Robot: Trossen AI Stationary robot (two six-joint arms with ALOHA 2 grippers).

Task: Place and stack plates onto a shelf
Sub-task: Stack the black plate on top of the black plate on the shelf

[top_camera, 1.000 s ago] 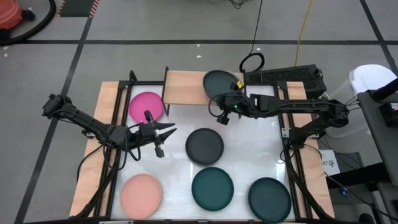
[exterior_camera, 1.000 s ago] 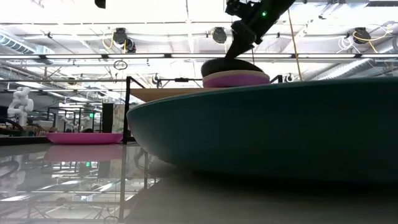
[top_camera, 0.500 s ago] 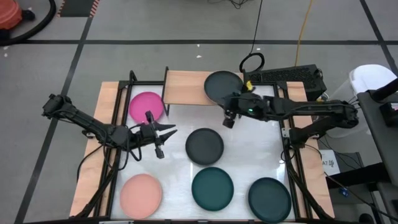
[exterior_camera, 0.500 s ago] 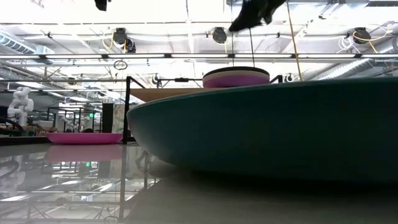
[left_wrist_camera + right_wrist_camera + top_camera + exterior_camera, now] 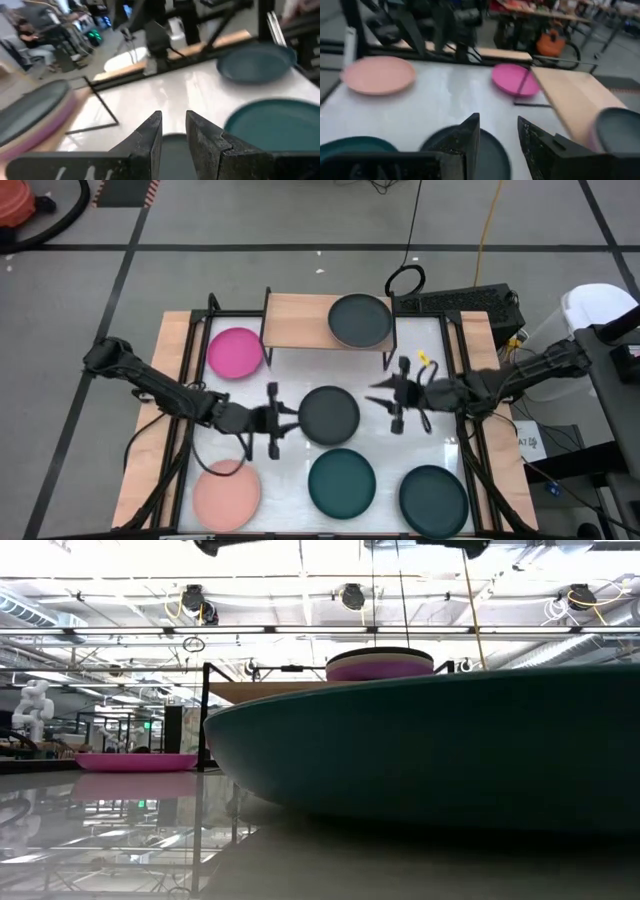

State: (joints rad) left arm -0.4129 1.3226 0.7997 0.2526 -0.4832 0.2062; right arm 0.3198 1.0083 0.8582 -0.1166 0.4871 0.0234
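Observation:
The light-wood shelf (image 5: 300, 320) carries a stack (image 5: 378, 665): a charcoal plate (image 5: 360, 320) on top, then beige, then purple. A second charcoal plate (image 5: 329, 414) lies flat mid-table. My left gripper (image 5: 290, 418) hovers open just left of it, and that plate (image 5: 172, 150) shows below its fingers (image 5: 174, 117). My right gripper (image 5: 375, 401) is open just right of the plate, facing it (image 5: 498, 120). The magenta plate (image 5: 235, 352), the salmon plate (image 5: 226, 493) and two teal plates (image 5: 341, 483) (image 5: 433, 500) lie flat on the table.
The shelf's left half (image 5: 570, 100) is bare wood. A black metal frame (image 5: 212, 310) runs along the table's sides, and a black keyboard (image 5: 455, 302) lies beyond the shelf's right end. People and desks show in the room behind (image 5: 30, 35).
My right gripper let go of the charcoal plate, which settled flat on the stack. It then rose, drew back toward the near edge and turned to face the middle charcoal plate. My left gripper moved right and toward the near edge, up to that plate's left side.

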